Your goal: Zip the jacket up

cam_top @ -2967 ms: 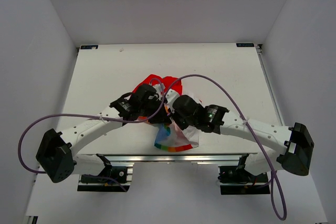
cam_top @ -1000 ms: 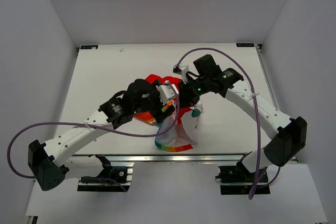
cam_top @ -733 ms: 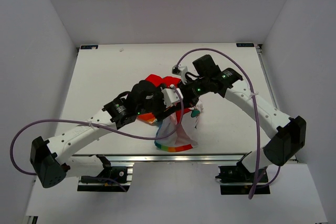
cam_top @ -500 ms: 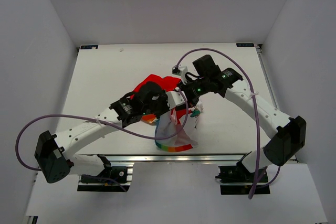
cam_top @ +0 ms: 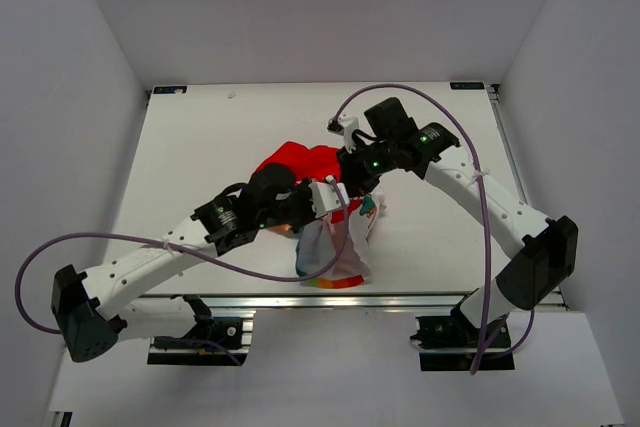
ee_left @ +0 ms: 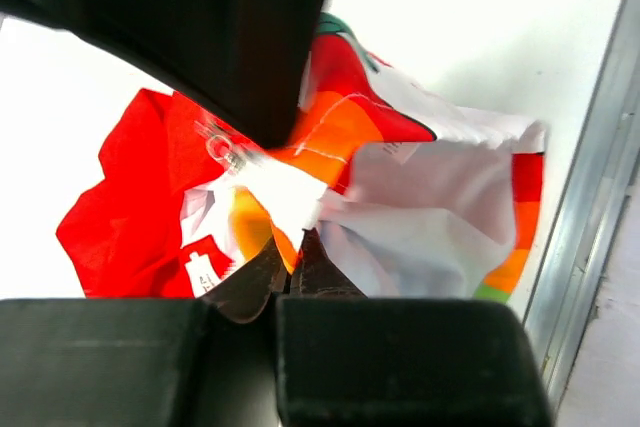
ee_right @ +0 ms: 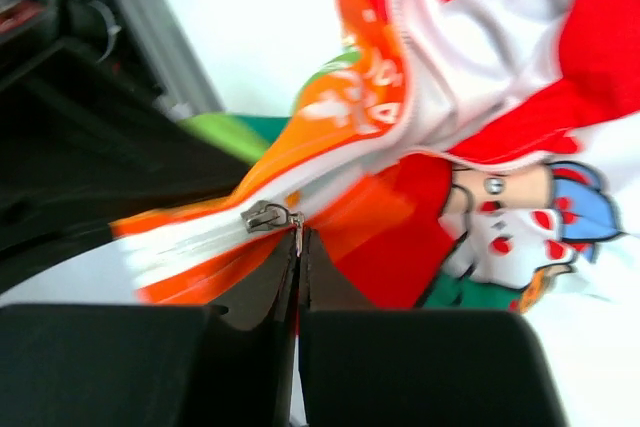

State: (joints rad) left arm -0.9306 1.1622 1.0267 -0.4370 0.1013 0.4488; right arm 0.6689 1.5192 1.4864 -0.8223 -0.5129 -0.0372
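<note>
The small jacket (cam_top: 335, 242) lies bunched near the table's front edge, its red hood (cam_top: 290, 159) to the far side and striped hem toward the front. My left gripper (cam_top: 312, 209) is shut on the jacket's fabric edge (ee_left: 290, 212) beside the zip and holds it up. My right gripper (cam_top: 347, 175) is shut on the metal zipper pull (ee_right: 297, 232), which hangs from the silver slider (ee_right: 262, 217) on the white zip tape. The cartoon print (ee_right: 510, 212) shows to the right of the zip in the right wrist view.
The aluminium rail (cam_top: 330, 299) runs along the table's front edge, just below the jacket hem. Purple cables (cam_top: 440, 107) loop over both arms. White walls close in the table at the left, right and back.
The right gripper has moved away from me toward the hood with the zipper pull. The left gripper has risen a little, still gripping the fabric.
</note>
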